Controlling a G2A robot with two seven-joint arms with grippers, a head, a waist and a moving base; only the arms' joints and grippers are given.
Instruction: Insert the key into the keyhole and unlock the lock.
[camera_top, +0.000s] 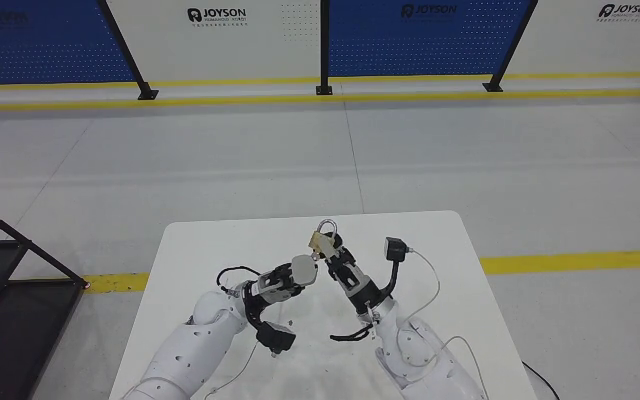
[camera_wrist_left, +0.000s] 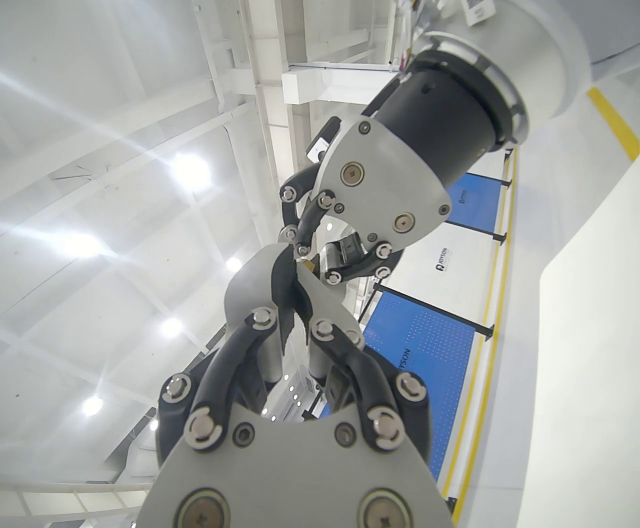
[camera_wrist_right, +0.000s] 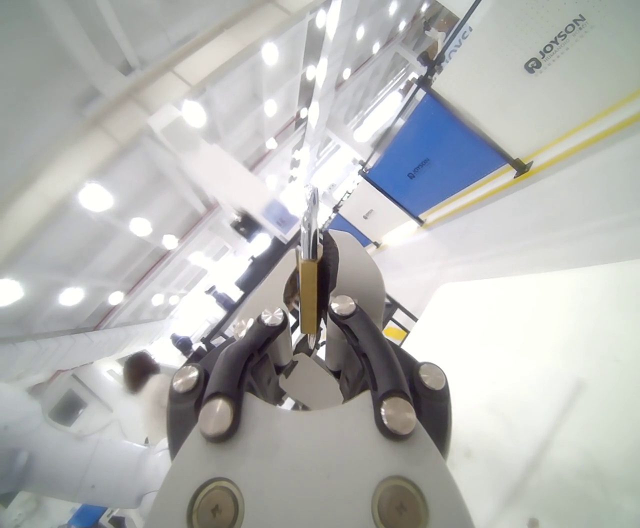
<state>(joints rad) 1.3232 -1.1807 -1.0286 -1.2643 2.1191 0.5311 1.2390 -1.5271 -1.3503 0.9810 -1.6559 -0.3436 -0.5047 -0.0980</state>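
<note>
My right claw (camera_wrist_right: 314, 270) is clamped on the lock (camera_wrist_right: 308, 300), one finger against each broad face. In the right wrist view the brass body stands edge-on at the middle of the frame. The silver shackle (camera_wrist_right: 310, 225) sticks out past my fingertips toward the upper part of the picture. In the top view the lock sits just below frame centre, over the far part of the white table (camera_top: 200, 260), with the shackle uppermost. My left claw (camera_top: 311, 259) comes in from the lower left of that frame, and its tips reach the lock's lower end. That claw is pinched tight on the key (camera_wrist_right: 310, 344). A short silver bit of the key shows in the right wrist view just below centre, touching the lock's bottom face. I cannot tell whether it sits inside the keyhole. In the left wrist view my left fingers (camera_wrist_left: 260, 280) press together at frame centre, with dark pads hiding the rest of the key. A sliver of brass shows just past them, where my right claw reaches in from the upper right.
</note>
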